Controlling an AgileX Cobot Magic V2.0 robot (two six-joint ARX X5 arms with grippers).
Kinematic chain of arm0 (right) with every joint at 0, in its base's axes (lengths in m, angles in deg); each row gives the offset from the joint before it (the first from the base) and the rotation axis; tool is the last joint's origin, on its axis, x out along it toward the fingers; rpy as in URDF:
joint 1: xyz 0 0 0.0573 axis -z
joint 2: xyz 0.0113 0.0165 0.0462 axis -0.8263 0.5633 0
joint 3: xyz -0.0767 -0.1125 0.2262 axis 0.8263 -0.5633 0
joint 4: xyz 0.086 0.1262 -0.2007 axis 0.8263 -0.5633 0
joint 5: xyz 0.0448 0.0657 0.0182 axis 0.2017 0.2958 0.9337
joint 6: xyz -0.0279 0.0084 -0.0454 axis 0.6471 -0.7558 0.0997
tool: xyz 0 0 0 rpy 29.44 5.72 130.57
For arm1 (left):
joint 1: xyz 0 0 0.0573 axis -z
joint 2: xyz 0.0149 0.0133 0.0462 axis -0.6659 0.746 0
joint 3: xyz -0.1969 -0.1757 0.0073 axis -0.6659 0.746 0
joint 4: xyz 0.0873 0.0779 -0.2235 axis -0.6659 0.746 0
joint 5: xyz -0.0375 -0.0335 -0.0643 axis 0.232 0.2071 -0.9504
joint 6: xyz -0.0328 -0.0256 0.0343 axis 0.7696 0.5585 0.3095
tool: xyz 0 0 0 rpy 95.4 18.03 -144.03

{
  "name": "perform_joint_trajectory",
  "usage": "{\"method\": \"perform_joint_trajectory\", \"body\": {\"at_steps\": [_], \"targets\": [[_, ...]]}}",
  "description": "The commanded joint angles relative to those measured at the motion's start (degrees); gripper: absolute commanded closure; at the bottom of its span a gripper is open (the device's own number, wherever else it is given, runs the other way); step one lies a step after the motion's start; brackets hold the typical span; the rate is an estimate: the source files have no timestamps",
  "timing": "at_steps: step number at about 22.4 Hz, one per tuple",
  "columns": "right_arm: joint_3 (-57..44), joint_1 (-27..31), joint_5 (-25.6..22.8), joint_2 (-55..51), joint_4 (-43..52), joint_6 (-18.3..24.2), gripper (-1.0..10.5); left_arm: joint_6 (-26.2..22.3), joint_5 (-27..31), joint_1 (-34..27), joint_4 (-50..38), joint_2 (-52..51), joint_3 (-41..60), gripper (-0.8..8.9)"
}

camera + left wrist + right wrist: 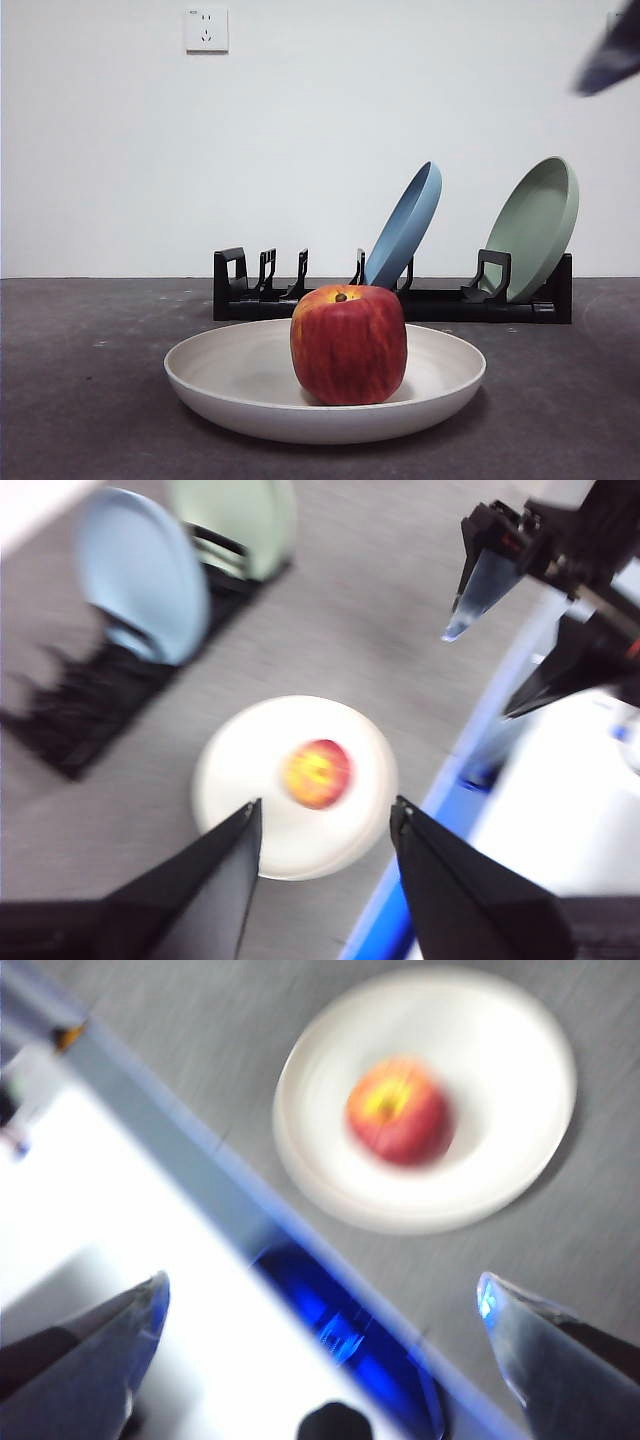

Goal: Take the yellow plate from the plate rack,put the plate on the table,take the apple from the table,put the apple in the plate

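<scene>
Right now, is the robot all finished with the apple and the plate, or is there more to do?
It looks finished. The big round cream-yellow plate lies flat on the dark grey table, out of the long black plate rack, and the red apple sits in the middle of it. Nothing is in hand: the left tool and right tool are both open, empty and up above. Nothing seems left.

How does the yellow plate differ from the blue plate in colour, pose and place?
The yellow plate is cream-white; the blue plate is light blue. The yellow plate lies flat on the table; the blue plate stands tilted on edge in the plate rack. The yellow plate holds the apple; the blue plate holds nothing. Both are round, shallow and matte.
</scene>
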Motion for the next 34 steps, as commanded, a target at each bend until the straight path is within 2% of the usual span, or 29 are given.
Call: {"method": "perform_joint_trajectory", "body": {"at_steps": [1, 2, 3, 5, 6, 10, 31, 34], "targets": [[0.2, -0.1, 4.4, -2.3, -5.7, -0.4, 4.2, 0.8, -3.2, 0.1, 0.2, -0.1, 0.2, 5.98], [0.2, -0.1, 5.2, -2.9, -7.1, -0.5, 4.5, 0.8, -4.0, 0.1, 0.4, -0.1, 0.2, 6.06], [0.2, -0.1, 5.8, -3.5, -8.6, -0.5, 5.4, 0.8, -4.6, 0.1, 0.6, -0.1, 0.2, 6.59], [0.2, -0.1, 5.6, -4.3, -10.2, -0.5, 8.2, 0.8, -5.4, 0.1, 1.2, 0.0, 0.2, 8.41], [0.2, -0.1, 5.6, -4.5, -10.5, -0.4, 9.7, 1.0, -5.4, 0.1, 1.5, 0.0, 0.2, 8.16], [0.2, -0.1, 5.2, -5.0, -9.3, -0.4, 9.5, 2.1, -5.2, 0.1, 2.5, 0.0, 0.2, 8.21], [0.2, -0.1, 5.2, -5.0, -8.9, -0.3, 9.5, 1.9, -4.9, 0.0, 2.4, -0.1, 0.2, 8.17], [0.2, -0.1, 5.2, -5.0, -8.9, -0.3, 9.5, -3.5, -1.7, -1.9, -1.4, -0.5, 0.2, 8.17]]}}
